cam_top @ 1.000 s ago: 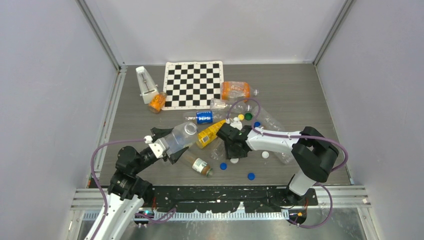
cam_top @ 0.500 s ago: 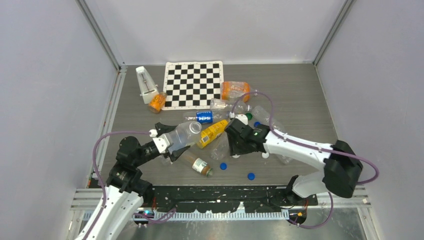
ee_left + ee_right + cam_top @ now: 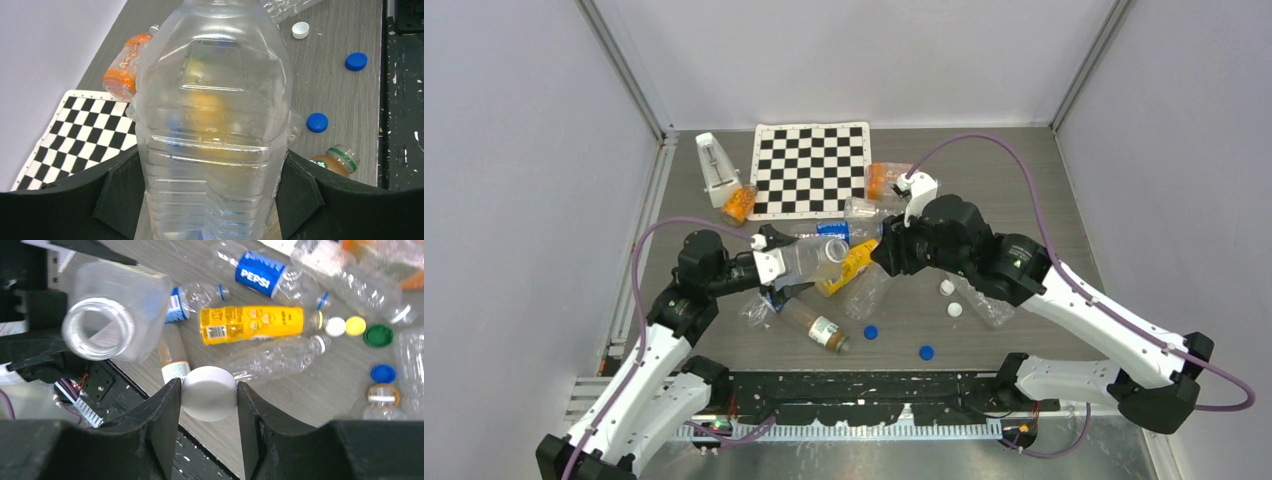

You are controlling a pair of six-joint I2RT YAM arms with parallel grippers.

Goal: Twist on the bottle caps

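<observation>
Robot lab test cell, no question: boxed in by plain grey panels [image 3: 524, 150] on aluminium rails [image 3: 624, 70], checkerboard mat [image 3: 811, 168] on a wood-look table [image 3: 1024, 190], purple cables [image 3: 980, 137] looping off two robot arms [image 3: 1114, 325].

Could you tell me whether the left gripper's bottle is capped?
Uncapped: the clear bottle shows an open mouth; right gripper holds a white cap.
</observation>
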